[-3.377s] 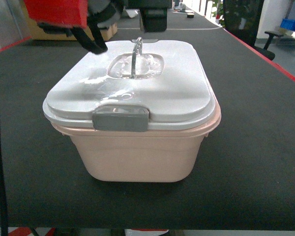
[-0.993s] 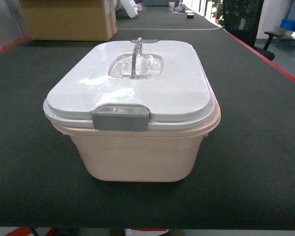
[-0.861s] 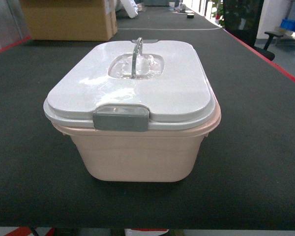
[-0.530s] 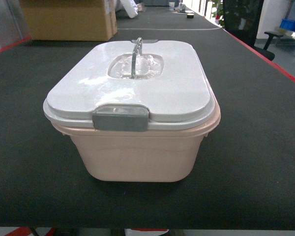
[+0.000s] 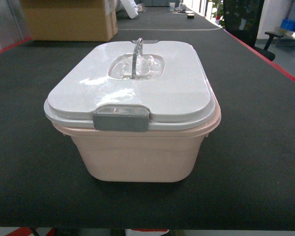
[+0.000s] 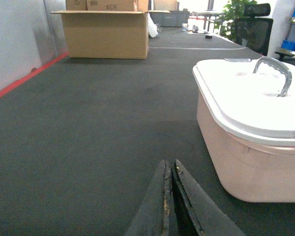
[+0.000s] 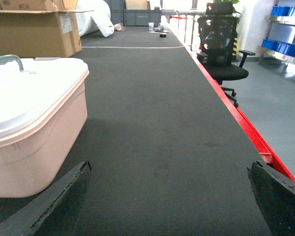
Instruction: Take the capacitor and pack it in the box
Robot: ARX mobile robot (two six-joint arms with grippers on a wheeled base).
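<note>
Box: the pale pink tub [image 5: 137, 157] is set on the dark surface [image 5: 255, 147], centred in the head view, its long axis running away from the robot.
Lid: the white lid [image 5: 137, 93] is seated on the rim, with the grey latch [image 5: 121, 119] at the near end and the clear handle [image 5: 136, 51] standing up in the middle.
Capacitor: no orange-red cylinder is seen in any view (it may be shut inside the tub, but that cannot be told from here).
Left claw: the left claw [image 6: 171, 196] is seen low in its own view, its two dark fingers pressed together with nothing between them; the tub lies ahead and to its right, near.
Right claw: the right claw [image 7: 169, 206] is spread wide, only the two finger ends showing at the lower corners of its view; the tub lies to its left, just beside the left finger [image 7: 54, 196].
Nearer arm: both are judged about equally near, one on each side of the tub.
Surroundings: a brown cardboard box [image 6: 105, 32] stands well apart at the far end of the surface; an office chair [image 7: 221, 49] and blue bins [image 7: 285, 10] stand off the surface to the right.
In the way: the closed lid is judged the only obstacle to anything being packed.
</note>
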